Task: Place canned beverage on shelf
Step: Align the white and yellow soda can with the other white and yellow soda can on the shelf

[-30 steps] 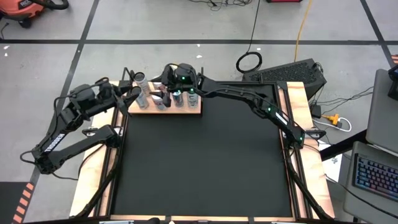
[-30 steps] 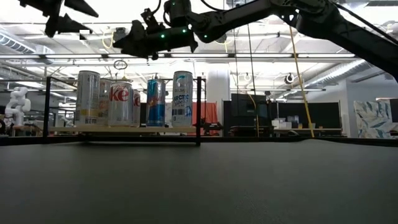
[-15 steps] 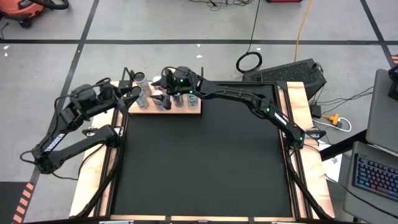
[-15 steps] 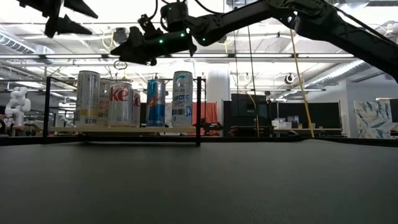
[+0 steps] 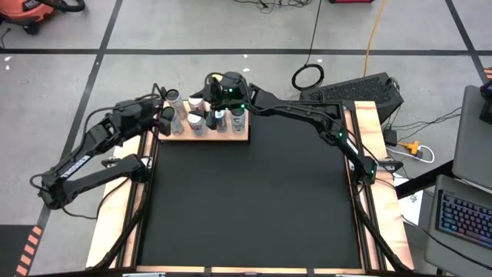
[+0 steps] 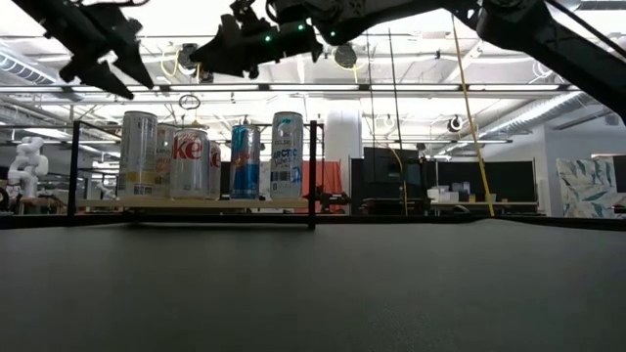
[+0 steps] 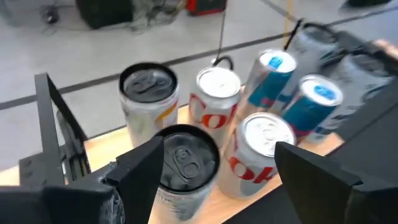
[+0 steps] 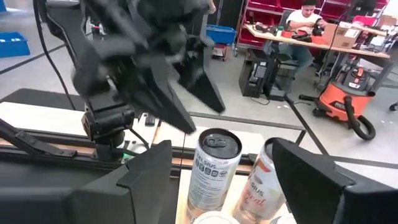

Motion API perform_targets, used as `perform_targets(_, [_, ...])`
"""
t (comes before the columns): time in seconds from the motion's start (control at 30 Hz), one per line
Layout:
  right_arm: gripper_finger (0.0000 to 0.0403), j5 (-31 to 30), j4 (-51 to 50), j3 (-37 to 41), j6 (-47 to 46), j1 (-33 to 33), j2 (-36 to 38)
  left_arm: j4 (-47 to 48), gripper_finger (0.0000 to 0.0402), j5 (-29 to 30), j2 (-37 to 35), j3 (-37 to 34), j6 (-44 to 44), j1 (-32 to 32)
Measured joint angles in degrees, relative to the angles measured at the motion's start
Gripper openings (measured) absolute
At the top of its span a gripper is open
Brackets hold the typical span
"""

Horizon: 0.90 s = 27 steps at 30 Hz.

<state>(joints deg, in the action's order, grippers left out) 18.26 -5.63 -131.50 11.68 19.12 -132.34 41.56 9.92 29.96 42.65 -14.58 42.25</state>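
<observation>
Several drink cans [image 6: 190, 161] stand upright on the light-wood shelf [image 6: 196, 203] at the table's far left; from above they show as a cluster [image 5: 201, 119]. My left gripper [image 5: 164, 115] hangs open just off the shelf's left end, tipped down toward the cans [image 7: 186, 162], which show between its fingers without touching them. Above the cans my right gripper [image 6: 210, 54] stands open and nearly level, pointing left. Its wrist view shows two can tops [image 8: 214, 168] below it and my left gripper [image 8: 155, 62] beyond.
The large black mat [image 5: 246, 200] covers the table in front of the shelf. Thin black uprights [image 6: 313, 176] stand at the shelf's corners. Wooden table borders [image 5: 377, 154] run along both sides. A person sits at a desk [image 8: 305, 15] in the room beyond.
My left gripper has tipped downward and sunk toward the shelf's left end. My right gripper has risen higher above the cans and drawn a little toward the far edge. The cans have stayed in place.
</observation>
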Motion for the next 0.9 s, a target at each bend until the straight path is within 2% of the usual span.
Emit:
perform_targets(0.17, [0.0258, 0.0, -4.1, 0.0, 2.5, 0.2, 2.0, -0.3, 0.0308, 5.0, 4.5, -0.1, -1.6, 0.0])
perform_targets(0.53, [0.0258, -0.1, -7.6, 0.0, 3.5, 0.9, 2.6, -0.7, 0.0308, 5.3, 9.6, -0.1, -2.9, 0.0])
perform_targets(0.9, [0.0258, -0.1, -8.2, 0.0, 3.1, 0.8, 2.6, -1.0, 0.0308, 6.1, 12.6, 0.0, 0.4, 0.0])
